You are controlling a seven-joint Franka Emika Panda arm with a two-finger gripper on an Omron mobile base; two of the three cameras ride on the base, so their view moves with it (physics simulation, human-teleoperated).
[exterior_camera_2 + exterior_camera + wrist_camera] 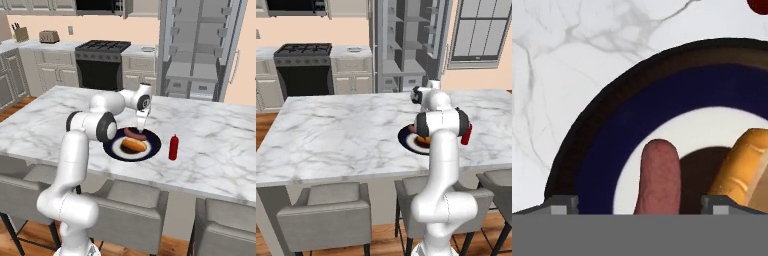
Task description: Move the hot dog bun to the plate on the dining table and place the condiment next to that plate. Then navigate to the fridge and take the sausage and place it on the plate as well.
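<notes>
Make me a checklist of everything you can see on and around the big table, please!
Surface: dining table, white marble with grey veins.
Job's things: plate holds the hot dog bun and the sausage side by side; condiment stands upright beside the plate.
Clutter: nothing seen.
Claw: claw open just above the sausage, holding nothing.
Cables: nothing seen.
Surroundings: fridge open behind the table; stove; grey chairs at the near edge.

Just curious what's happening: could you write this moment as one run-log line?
gripper: open above plate | pinkish-brown sausage: on dark navy plate beside orange-tan bun | red condiment bottle: upright beside plate
</notes>
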